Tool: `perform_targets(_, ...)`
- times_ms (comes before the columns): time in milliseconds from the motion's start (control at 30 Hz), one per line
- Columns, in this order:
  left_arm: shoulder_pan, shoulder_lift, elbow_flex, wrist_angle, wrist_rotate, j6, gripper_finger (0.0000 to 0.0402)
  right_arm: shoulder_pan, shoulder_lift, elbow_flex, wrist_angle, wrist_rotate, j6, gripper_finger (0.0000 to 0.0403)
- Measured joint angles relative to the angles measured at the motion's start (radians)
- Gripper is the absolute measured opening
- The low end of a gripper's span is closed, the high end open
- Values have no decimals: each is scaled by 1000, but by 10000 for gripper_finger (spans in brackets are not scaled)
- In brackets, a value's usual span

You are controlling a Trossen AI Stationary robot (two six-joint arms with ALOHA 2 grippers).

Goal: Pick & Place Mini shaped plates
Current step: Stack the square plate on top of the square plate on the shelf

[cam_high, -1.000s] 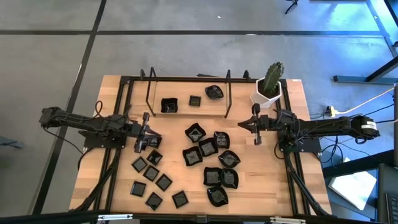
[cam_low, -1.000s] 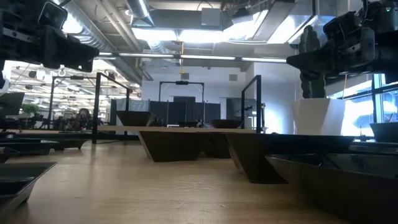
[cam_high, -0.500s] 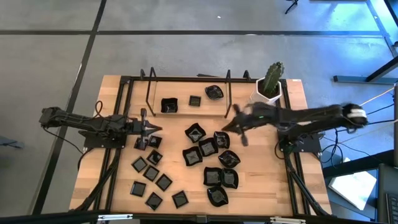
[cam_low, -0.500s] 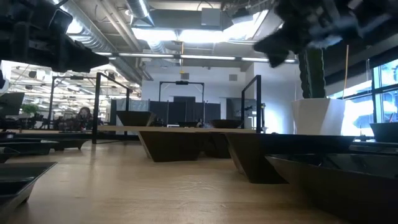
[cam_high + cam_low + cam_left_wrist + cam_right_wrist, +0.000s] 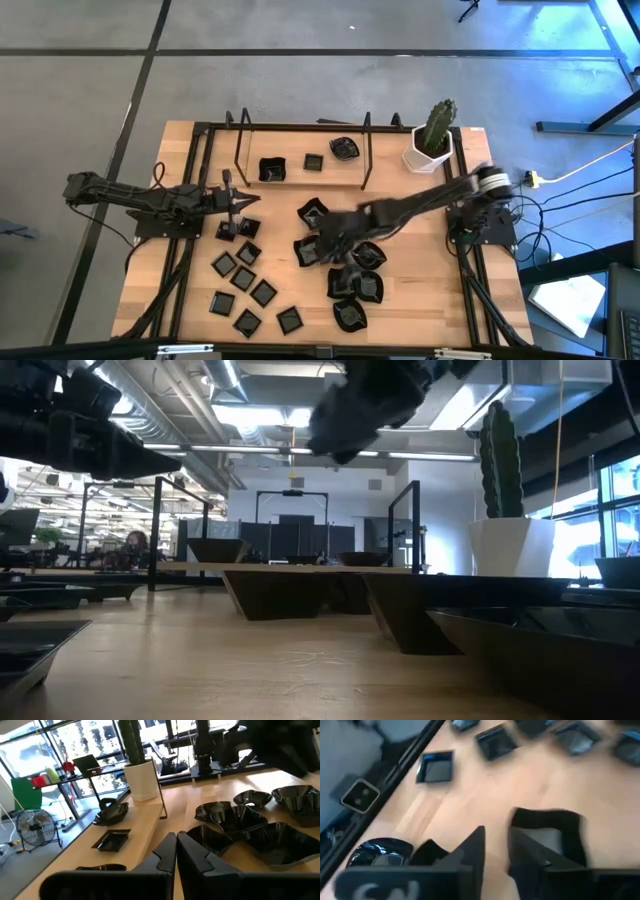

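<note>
The light wooden table carries a spread of small glossy black mini shaped plates: the little flat squares lie scattered on the near left, while the larger raised-rim squares and rounded wavy-edged dishes crowd together at the centre and near right. Three more black dishes sit in a row along the far edge, inside a thin black metal frame. A white pot holding a green cactus stands at the far right corner. The left gripper hovers at the left side of the table, high above the bare wood, and its two dark fingers press together with nothing between them. The right arm reaches diagonally across from the right, and the right gripper hangs over the central cluster of bigger plates. Its fingers stand slightly apart and empty, with a raised-rim square plate on the wood just beyond their tips.
</note>
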Motion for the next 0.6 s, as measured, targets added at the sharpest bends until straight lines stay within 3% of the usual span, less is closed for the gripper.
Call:
perform_targets(167,0,0,0,-11,0,-52,3,70,143,156,14,-85,-24,157)
perform_targets(300,0,0,0,-31,0,-79,2,99,229,252,18,-77,-2,198)
perform_targets(600,0,0,0,-60,0,-161,9,130,362,343,79,-57,53,216)
